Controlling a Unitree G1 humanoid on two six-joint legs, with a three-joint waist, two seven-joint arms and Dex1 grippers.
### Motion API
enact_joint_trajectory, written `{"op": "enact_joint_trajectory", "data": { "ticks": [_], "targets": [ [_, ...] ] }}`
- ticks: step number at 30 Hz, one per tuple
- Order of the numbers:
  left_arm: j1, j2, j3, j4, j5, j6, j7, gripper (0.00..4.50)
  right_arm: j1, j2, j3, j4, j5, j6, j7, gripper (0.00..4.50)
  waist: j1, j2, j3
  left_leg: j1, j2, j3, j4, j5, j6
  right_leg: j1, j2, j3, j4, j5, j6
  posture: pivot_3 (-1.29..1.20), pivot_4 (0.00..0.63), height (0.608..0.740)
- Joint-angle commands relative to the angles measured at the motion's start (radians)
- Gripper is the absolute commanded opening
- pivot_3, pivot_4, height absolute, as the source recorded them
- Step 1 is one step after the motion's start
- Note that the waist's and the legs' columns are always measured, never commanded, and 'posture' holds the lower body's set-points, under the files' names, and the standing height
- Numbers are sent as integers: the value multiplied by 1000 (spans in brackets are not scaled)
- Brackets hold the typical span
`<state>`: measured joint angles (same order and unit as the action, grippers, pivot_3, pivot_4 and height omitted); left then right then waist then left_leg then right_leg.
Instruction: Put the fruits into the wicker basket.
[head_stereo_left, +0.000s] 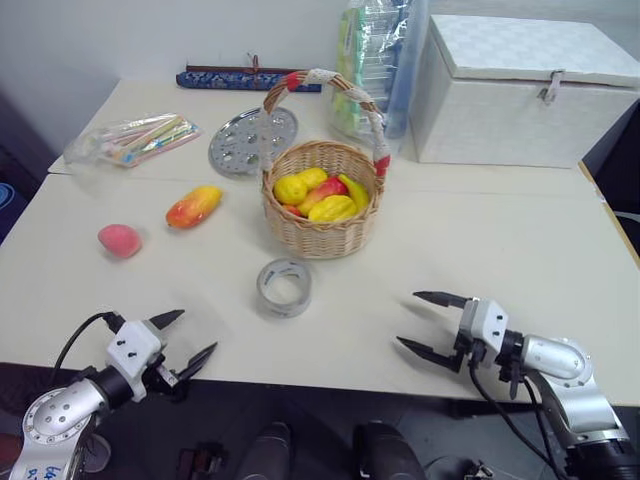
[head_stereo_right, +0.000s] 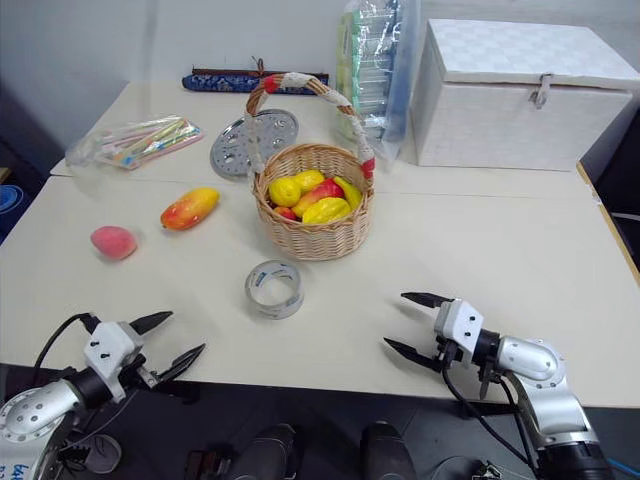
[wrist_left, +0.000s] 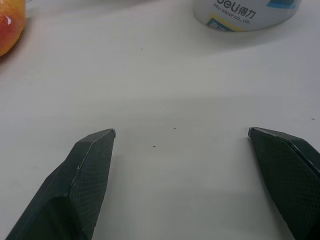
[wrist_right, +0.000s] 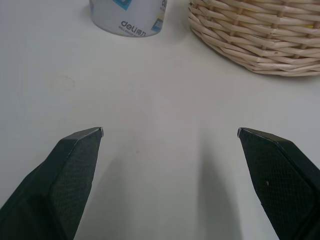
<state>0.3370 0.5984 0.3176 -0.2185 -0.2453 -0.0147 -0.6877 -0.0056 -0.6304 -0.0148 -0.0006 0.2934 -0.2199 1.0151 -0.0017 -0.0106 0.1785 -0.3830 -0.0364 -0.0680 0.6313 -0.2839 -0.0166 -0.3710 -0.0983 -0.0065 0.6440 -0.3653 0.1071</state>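
The wicker basket (head_stereo_left: 322, 205) stands mid-table with its cloth-wrapped handle arched over it; yellow and red fruits (head_stereo_left: 318, 193) lie inside. An orange-yellow mango (head_stereo_left: 193, 206) rests on the table left of the basket, and a pink peach (head_stereo_left: 119, 240) lies further left and nearer. My left gripper (head_stereo_left: 185, 338) hovers open at the table's near left edge, empty. My right gripper (head_stereo_left: 423, 322) is open and empty over the near right part of the table, fingers pointing left toward the middle. The basket's woven wall (wrist_right: 260, 37) shows ahead of the right fingers.
A grey tape roll (head_stereo_left: 284, 287) sits just in front of the basket, between both grippers. A white lidded box (head_stereo_left: 520, 90) stands at the back right, plastic-wrapped packs (head_stereo_left: 372, 60) beside it. A round metal plate (head_stereo_left: 252, 140) and a bag of sticks (head_stereo_left: 135, 138) lie at the back left.
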Motion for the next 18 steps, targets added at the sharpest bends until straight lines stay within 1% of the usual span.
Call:
{"op": "enact_joint_trajectory", "data": {
  "ticks": [1,5,10,14,18],
  "targets": [
    [5,9,31,-10,4,-30,4,4476,8,1,-14,5,-2,-31,0,4500,1,0,0,0,0,0,0,0,0,0,0,0,0,0,0,0,150,740],
    [-9,12,57,-34,-80,37,-20,4476,16,-3,-16,19,-9,-44,3,4500,1,0,0,0,0,0,0,0,0,0,0,0,0,0,0,0,150,740],
    [-31,52,106,-32,-191,111,-92,4476,27,11,-18,31,-4,-89,10,4500,0,0,0,0,0,0,0,0,0,0,0,0,0,0,0,0,150,740],
    [-24,98,103,-19,-193,116,-155,4476,28,37,-29,40,26,-105,6,4500,-1,0,0,0,0,0,0,0,0,0,0,0,0,0,0,0,150,740],
    [-38,133,129,2,-199,128,-185,4476,31,54,-39,29,62,-67,-8,4500,-1,0,0,0,0,0,0,0,0,0,0,0,0,0,0,0,150,740]
  ]
}}
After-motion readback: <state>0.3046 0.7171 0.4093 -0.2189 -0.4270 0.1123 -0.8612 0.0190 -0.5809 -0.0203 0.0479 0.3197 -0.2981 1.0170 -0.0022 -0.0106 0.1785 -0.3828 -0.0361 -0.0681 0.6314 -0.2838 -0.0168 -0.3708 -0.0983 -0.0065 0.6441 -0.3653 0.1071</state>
